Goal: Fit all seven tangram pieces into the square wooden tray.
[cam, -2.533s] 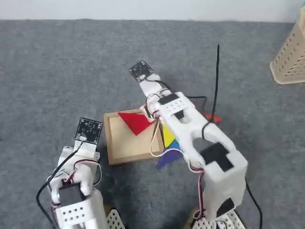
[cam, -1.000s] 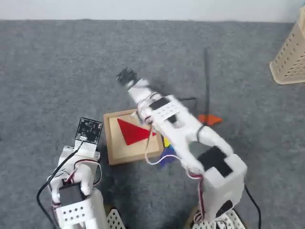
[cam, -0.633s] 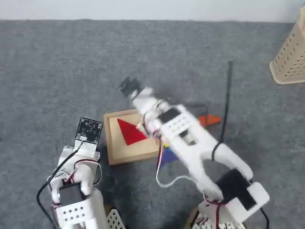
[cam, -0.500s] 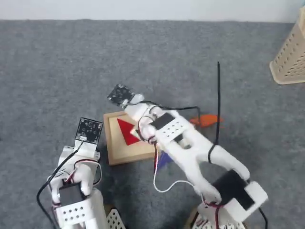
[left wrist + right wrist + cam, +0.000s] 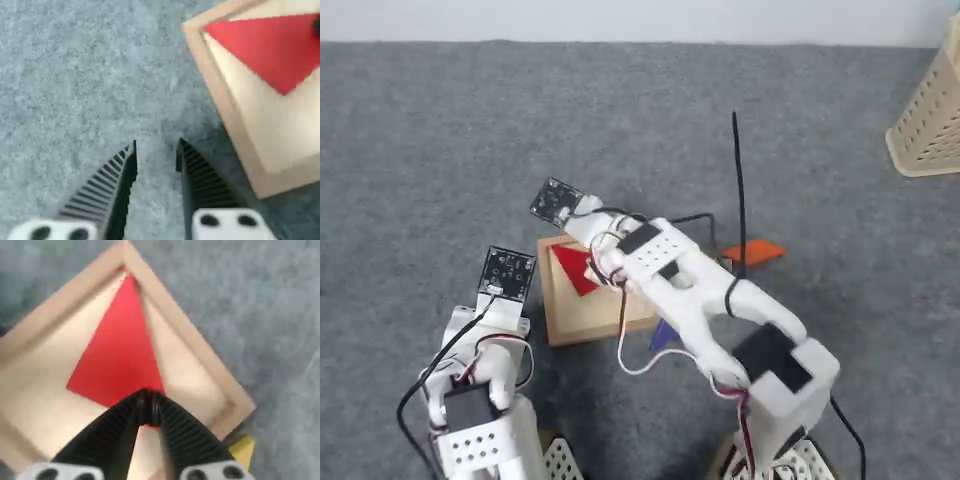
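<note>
**Inspector:** Position of the red triangle [image 5: 120, 350]?

**Assessor:** Flat in the wooden tray [image 5: 186, 337]. One point lies close to the tray corner ahead of the right gripper [image 5: 148, 401], and the near edge is under its tips. Bare tray floor lies on either side of the gripper.

**Inspector:** Gripper states?

**Assessor:** Right gripper clenched, tips together. Left gripper [image 5: 156, 146] released over grey bench [image 5: 75, 75], with the tray rim just beside it, apart. A yellow piece [image 5: 242, 450] lies outside the rim.
</note>
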### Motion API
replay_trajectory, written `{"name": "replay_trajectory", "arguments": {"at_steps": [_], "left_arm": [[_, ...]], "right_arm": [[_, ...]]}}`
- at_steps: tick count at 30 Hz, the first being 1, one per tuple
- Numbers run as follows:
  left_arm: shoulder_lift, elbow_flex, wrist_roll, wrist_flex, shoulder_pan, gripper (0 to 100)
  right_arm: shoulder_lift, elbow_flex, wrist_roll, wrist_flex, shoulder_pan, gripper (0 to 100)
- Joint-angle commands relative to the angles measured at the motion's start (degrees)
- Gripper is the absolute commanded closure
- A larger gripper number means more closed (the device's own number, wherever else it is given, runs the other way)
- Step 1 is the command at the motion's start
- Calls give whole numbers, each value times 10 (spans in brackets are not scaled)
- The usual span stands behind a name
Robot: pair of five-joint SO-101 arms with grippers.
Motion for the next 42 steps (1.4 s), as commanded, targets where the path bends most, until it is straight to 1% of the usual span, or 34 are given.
{"name": "replay_trajectory", "arguments": {"at_steps": [1,6,8,12,15,21,24,26,29,32,42], "left_arm": [[-13,-7,4,2,-1,879],[-13,-7,4,2,-1,879],[-13,-7,4,2,-1,879],[-13,-7,4,2,-1,879],[-13,-7,4,2,-1,879],[-13,-7,4,2,-1,879],[-13,-7,4,2,-1,879],[-13,-7,4,2,-1,879],[-13,-7,4,2,-1,879],[-13,-7,4,2,-1,879],[-13,-7,4,2,-1,879]], "right_arm": [[51,-70,13,17,-8,991],[87,-130,11,45,12,990],[93,-140,9,46,33,990],[80,-161,-59,48,76,990],[48,-158,-93,50,100,989],[-94,-84,-160,72,107,989],[-164,0,-173,65,97,988],[-182,52,-172,40,86,984],[-175,91,-172,20,76,908],[-147,91,-173,24,75,826],[-42,45,-174,21,74,822]]}}
